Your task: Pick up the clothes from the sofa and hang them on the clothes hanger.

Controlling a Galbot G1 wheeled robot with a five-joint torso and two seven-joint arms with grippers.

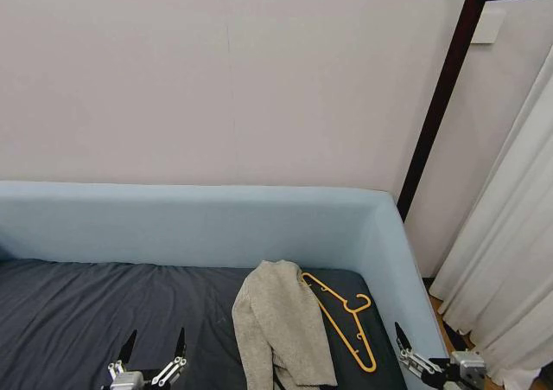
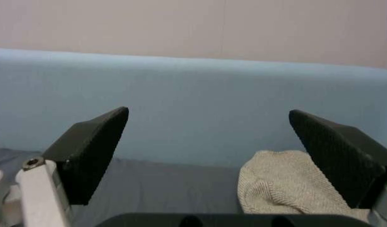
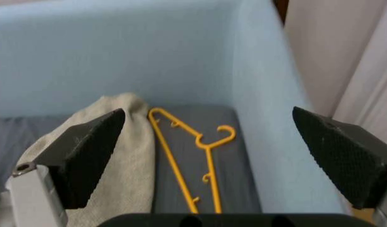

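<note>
A beige knitted garment lies crumpled on the dark sofa seat, near the right end. A yellow plastic hanger lies flat just to its right, touching its edge. My left gripper hovers low over the seat, left of the garment, open and holding nothing. My right gripper hangs at the sofa's right arm, beyond the hanger, also open. The left wrist view has the garment ahead between the open fingers. The right wrist view has the hanger and the garment ahead of the open right gripper.
The light blue sofa back and right armrest wall in the seat. A white curtain hangs to the right of the sofa, and a dark post rises behind it. A plain wall stands behind.
</note>
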